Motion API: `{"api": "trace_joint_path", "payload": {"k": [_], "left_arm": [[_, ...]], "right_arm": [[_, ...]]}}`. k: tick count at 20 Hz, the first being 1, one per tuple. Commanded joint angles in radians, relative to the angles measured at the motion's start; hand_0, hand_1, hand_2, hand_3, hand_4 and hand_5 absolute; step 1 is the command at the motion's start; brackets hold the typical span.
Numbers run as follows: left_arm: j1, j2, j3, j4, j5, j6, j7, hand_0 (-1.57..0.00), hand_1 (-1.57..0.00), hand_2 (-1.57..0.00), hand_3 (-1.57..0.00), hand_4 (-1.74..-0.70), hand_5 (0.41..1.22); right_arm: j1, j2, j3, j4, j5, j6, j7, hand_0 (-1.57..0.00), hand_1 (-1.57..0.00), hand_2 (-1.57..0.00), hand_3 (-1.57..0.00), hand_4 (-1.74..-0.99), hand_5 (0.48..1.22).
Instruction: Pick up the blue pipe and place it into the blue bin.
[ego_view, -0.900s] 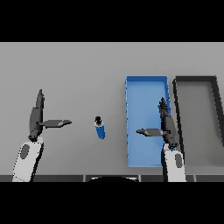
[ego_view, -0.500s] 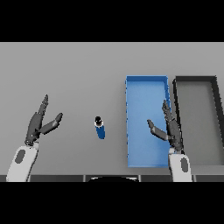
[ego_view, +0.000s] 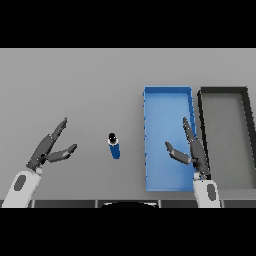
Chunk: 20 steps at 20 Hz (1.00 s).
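1. The left hand (ego_view: 48, 149) shows at the lower left of the head view, over bare grey table (ego_view: 90, 90). Its fingers are straight and point up and to the right, with the thumb spread out to the right below them. It holds nothing.

2. The right hand (ego_view: 192, 149) shows at the lower right, over the near right part of the blue bin (ego_view: 150, 97). Its fingers are straight and point up and slightly left, with the thumb spread out to the left. It holds nothing either.

3. The blue pipe (ego_view: 115, 146) lies on the table between the 2 hands, to the right of the left hand's thumb and to the left of the right hand's thumb. It is apart from both hands. Its dark cap end points away from the robot and its blue body runs toward the robot, a little tilted to the right.

4. The blue bin sits just to the right of the pipe, not touching it. Its left wall stands between the pipe and the right hand. What shows of its floor is bare blue.

5. A black bin (ego_view: 222, 90) with a grey floor stands just to the right of the blue bin, on the far side of the right hand from the pipe.
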Motion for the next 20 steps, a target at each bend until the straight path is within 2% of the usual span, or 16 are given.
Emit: {"api": "trace_joint_path", "payload": {"k": [1, 2, 7, 11, 14, 15, 16, 20], "left_arm": [[-0.003, 0.009, -0.014, -0.007, -0.002, -0.021, 0.017, 0.0, 0.0, 0.0, 0.0, -1.02, 0.573], [0.001, 0.019, -0.028, -0.018, -0.007, -0.04, 0.023, 0.0, 0.0, 0.0, 0.0, -1.03, 0.565], [-0.02, 0.017, -0.108, -0.086, 0.001, -0.108, 0.131, 0.0, 0.0, 0.0, 0.0, -1.08, 0.488], [-0.024, -0.037, -0.184, -0.09, -0.057, -0.124, 0.117, 0.0, 0.0, 0.0, 0.0, -1.1, 0.454], [-0.052, -0.089, -0.219, -0.076, -0.071, -0.124, 0.143, 0.0, 0.0, 0.0, 0.0, -1.11, 0.447], [-0.06, -0.121, -0.237, -0.06, -0.088, -0.114, 0.154, 0.0, 0.0, 0.0, 0.0, -1.12, 0.446], [-0.084, -0.141, -0.243, -0.029, -0.101, -0.115, 0.157, 0.0, 0.0, 0.0, 0.0, -1.12, 0.446], [-0.14, -0.221, -0.264, 0.048, -0.107, -0.125, 0.164, 0.0, 0.0, 0.0, 0.0, -1.11, 0.45]], "right_arm": [[-0.005, -0.001, -0.001, -0.008, -0.004, 0.001, -0.011, 0.0, 0.0, 0.0, 0.0, -1.22, 0.589], [-0.007, 0.0, 0.003, 0.002, 0.0, 0.004, -0.032, 0.0, 0.0, 0.0, 0.0, -1.225, 0.595], [0.0, -0.01, -0.002, 0.0, 0.0, 0.01, -0.055, 0.0, 0.0, 0.0, 0.0, -1.239, 0.606], [-0.003, -0.008, -0.005, 0.012, -0.008, 0.016, -0.067, 0.0, 0.0, 0.0, 0.0, -1.257, 0.617], [0.002, 0.003, 0.0, 0.004, -0.01, 0.014, -0.06, 0.0, 0.0, 0.0, 0.0, -1.265, 0.616], [0.004, -0.004, -0.005, -0.004, -0.018, 0.02, -0.06, 0.0, 0.0, 0.0, 0.0, -1.27, 0.617], [-0.008, 0.004, -0.001, 0.003, -0.011, 0.013, -0.036, 0.0, 0.0, 0.0, 0.0, -1.272, 0.617], [0.022, 0.01, 0.002, -0.014, -0.004, 0.005, -0.047, 0.0, 0.0, 0.0, 0.0, -1.276, 0.609]]}}
